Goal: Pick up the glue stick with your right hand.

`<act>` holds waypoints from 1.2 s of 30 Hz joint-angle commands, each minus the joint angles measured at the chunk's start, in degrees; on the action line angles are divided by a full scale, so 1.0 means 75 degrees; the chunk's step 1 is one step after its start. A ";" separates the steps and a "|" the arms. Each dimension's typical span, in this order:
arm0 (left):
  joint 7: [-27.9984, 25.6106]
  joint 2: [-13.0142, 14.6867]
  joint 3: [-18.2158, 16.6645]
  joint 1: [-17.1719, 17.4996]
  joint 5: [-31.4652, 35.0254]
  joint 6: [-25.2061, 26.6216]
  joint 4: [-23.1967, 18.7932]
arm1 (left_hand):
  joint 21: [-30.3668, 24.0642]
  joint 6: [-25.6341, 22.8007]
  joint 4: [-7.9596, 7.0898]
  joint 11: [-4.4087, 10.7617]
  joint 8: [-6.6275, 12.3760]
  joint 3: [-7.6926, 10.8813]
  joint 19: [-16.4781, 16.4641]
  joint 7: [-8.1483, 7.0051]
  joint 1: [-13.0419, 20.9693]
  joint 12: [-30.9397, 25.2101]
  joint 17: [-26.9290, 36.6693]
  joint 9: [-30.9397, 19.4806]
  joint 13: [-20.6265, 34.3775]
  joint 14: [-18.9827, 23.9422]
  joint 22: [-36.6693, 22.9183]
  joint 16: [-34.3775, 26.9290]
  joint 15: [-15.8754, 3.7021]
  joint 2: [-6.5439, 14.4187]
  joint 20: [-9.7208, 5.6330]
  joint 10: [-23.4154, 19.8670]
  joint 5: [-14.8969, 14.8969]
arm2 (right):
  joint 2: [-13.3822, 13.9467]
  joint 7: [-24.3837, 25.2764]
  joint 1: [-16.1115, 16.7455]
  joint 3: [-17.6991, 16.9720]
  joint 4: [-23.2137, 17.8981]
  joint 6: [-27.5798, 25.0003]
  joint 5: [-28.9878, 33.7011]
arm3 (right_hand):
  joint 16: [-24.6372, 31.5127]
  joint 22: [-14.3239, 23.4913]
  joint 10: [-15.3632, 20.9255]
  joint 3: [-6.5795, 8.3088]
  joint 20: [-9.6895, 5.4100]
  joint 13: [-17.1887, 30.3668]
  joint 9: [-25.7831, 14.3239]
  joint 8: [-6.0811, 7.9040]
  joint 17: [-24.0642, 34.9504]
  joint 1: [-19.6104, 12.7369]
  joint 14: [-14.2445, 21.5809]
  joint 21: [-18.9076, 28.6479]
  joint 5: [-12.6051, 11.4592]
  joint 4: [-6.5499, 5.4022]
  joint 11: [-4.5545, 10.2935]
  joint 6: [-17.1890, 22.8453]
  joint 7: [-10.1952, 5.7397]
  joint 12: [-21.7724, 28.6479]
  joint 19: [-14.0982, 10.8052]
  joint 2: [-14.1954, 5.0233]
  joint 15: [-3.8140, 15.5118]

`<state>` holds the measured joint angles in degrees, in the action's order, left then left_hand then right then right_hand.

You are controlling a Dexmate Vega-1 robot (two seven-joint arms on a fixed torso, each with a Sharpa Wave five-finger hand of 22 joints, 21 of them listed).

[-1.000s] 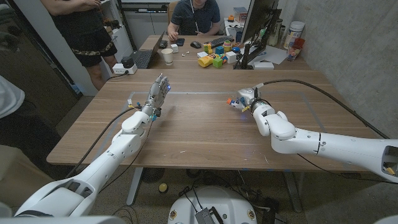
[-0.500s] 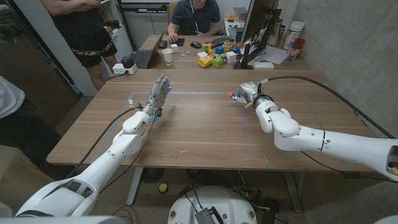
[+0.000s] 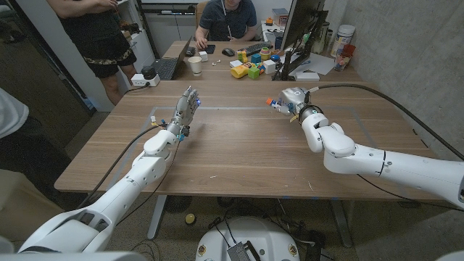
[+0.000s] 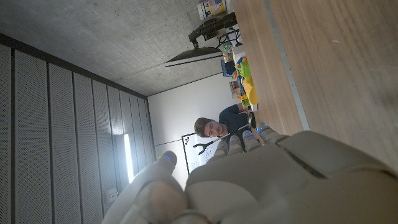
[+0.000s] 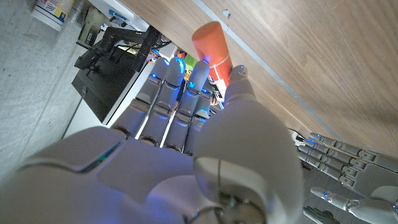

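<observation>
My right hand (image 3: 293,100) is raised over the far right part of the wooden table (image 3: 239,156) and grips the glue stick (image 3: 270,103). The stick's orange cap (image 5: 211,42) pokes out past the fingers (image 5: 163,87) in the right wrist view. My left hand (image 3: 185,109) stands over the far left part of the table with its fingers stretched out and nothing in them. That same left hand (image 5: 339,163) also appears in the right wrist view, far from the stick.
A second desk behind the table carries a monitor (image 3: 297,29), coloured blocks (image 3: 250,67), a paper cup (image 3: 195,65) and a laptop (image 3: 168,67). One person sits behind it (image 3: 228,18); another stands at the far left (image 3: 98,36). Thin tape lines (image 3: 232,109) mark the table.
My right hand has moved away from me toward the table's far edge, carrying the glue stick with it. The left hand has stayed put.
</observation>
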<state>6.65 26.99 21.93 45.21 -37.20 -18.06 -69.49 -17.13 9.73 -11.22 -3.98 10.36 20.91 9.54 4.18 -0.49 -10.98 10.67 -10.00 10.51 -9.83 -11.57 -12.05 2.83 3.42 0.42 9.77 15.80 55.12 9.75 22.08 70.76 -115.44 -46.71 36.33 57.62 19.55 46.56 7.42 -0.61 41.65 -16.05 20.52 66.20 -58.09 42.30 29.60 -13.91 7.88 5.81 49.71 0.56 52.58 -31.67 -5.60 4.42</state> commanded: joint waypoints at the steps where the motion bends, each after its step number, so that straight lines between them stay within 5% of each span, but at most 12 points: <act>1: -0.0039 0.0005 0.0003 0.0041 -0.0001 0.0007 -0.0052 | 0.0038 0.0674 -0.0020 -0.0048 0.0026 -0.0037 0.0561 0.0052 0.0005 -0.0010 0.0022 -0.0023 0.0020 -0.1631 -0.0017 0.0010 0.0035 0.0944 0.0032 0.1130 0.0018 | 0.0219 0.0391 0.0085 -0.0345 -0.0243 0.0164 0.0093 | -0.0012 0.0010 -0.0040 0.0304 -0.0069 0.0001 -0.0256 0.0036 0.0031 -0.0665 0.0069 0.0094 0.0007 -0.0293 0.0038 0.1201 -0.0372 0.0085 -0.0020 -0.0622 0.1003; 36: -0.0318 0.0196 -0.0051 0.0448 0.0031 -0.0019 -0.0665 | 0.0055 0.0649 -0.0017 -0.0052 0.0030 -0.0072 0.0550 0.0055 0.0006 -0.0012 0.0020 -0.0023 0.0020 -0.1626 -0.0015 0.0012 0.0035 0.0937 0.0031 0.1116 0.0031 | 0.0900 0.2633 0.1079 -0.1962 -0.1052 0.0964 -0.0775 | -0.0076 -0.0042 -0.0064 0.0307 -0.0121 -0.0034 -0.0305 0.0011 0.0128 -0.0712 0.0109 0.0372 0.0083 -0.0386 0.0048 0.1262 -0.0367 0.0271 0.0102 -0.0604 0.1006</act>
<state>4.88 27.97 21.65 47.64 -37.09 -18.06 -73.07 -16.73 9.73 -11.46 -4.08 10.36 20.68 9.54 4.18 -0.49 -10.98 10.67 -10.00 10.51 -9.83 -11.57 -12.05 2.83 3.42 0.42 9.89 15.79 60.59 25.09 27.52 59.97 -121.72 -41.09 31.77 57.40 19.13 46.23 7.20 -1.24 41.16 -16.10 20.39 67.00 -58.28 42.80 31.83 -13.20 7.65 5.93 49.71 0.56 54.35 -31.05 -5.43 4.51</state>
